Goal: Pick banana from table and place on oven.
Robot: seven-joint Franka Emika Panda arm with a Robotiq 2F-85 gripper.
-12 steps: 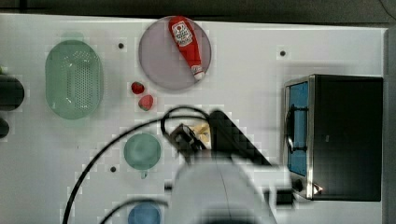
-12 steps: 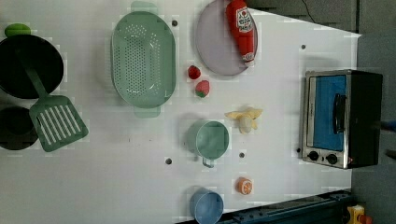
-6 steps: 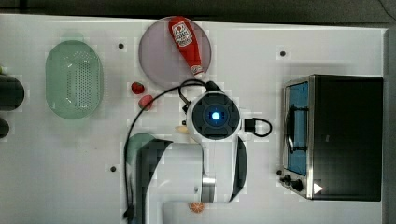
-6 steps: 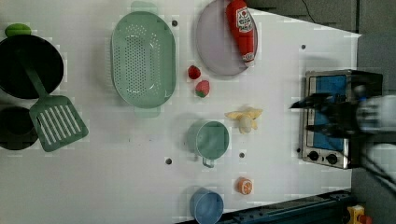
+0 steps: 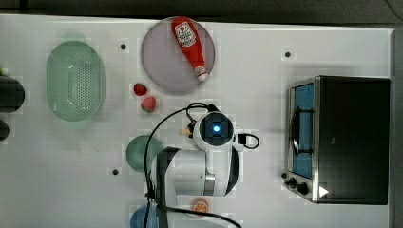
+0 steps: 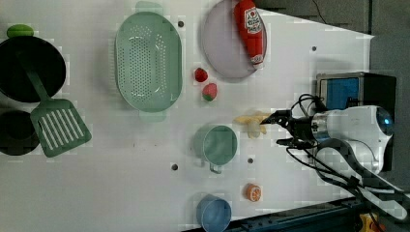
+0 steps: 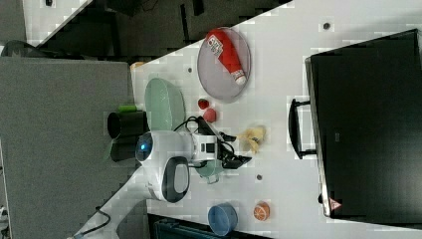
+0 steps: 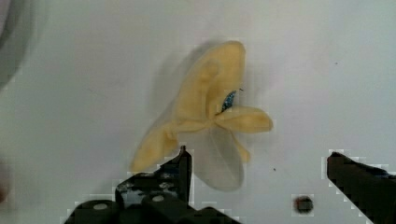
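White desk carrying the scene: the banana, pale yellow with its peel splayed open, lies near the middle of the desk, between the green mug and the toaster oven, which stands at the desk's edge on the top view's right. Two strawberries sit beside a purple plate bearing a ketchup bottle. End effector hovers just by the banana, fingers spread wide, holding nothing.
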